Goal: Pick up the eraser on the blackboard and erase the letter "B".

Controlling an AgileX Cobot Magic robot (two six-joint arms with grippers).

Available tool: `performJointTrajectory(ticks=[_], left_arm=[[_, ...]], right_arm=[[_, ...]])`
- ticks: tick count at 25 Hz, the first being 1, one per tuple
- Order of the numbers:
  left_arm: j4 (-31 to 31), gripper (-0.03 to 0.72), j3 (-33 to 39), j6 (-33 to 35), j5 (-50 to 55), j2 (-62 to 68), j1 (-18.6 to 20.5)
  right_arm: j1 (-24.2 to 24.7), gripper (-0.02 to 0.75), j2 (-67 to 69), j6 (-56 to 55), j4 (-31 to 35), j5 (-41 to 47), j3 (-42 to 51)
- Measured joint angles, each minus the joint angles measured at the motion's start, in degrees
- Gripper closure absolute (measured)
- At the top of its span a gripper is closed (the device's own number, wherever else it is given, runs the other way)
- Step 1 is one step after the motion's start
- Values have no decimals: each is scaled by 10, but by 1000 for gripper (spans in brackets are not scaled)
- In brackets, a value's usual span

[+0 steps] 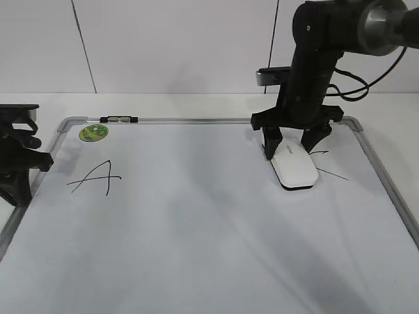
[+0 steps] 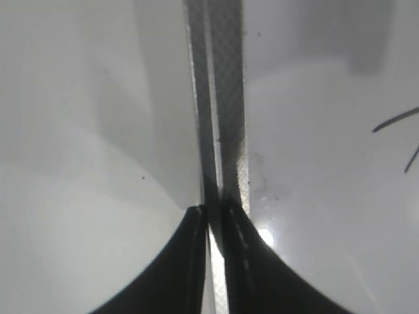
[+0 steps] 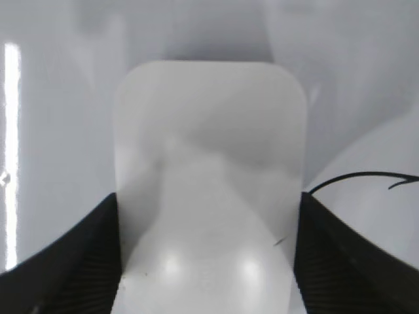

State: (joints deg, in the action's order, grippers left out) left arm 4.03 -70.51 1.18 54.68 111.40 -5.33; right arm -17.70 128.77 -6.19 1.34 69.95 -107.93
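right gripper (image 1: 293, 145) clamped on the eraser (image 1: 294, 168), a white rounded block with thin dark base lying flat on the blackboard (image 1: 196, 229) near its far-right corner; left gripper (image 2: 213, 222) pinched shut, empty.

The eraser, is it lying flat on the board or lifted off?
Flat: the eraser rests on the blackboard, right gripper fingers flanking it.

The middle and near part of the blackboard (image 1: 209, 229) lie bare, open to a pass. At the far right the right gripper (image 1: 292, 142) straddles the eraser (image 1: 294, 167), blocking that corner. The left gripper (image 1: 19, 160) sits over the left frame edge. A clip (image 1: 120, 119) and green sticker (image 1: 93, 133) lie at the far left corner, near letter "A" (image 1: 96, 176).
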Motion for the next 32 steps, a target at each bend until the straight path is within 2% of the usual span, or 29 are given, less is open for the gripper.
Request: performJointTrajectory(ticks=[4,11,21,26,32], left_arm=[[0,633,0,0,1,0,0],[0,633,0,0,2,0,0],[0,633,0,0,4,0,0],[2,632,0,0,3,0,0],[4,632,0,0,3,0,0]], right_arm=[[-29,194,0,0,-19,0,0],[-117,194,0,0,-13,0,0],[-124,194,-19,1,4,1,2],[-87,194,-88,1,12,1,2],[11,194,-150,1,11,2,30]])
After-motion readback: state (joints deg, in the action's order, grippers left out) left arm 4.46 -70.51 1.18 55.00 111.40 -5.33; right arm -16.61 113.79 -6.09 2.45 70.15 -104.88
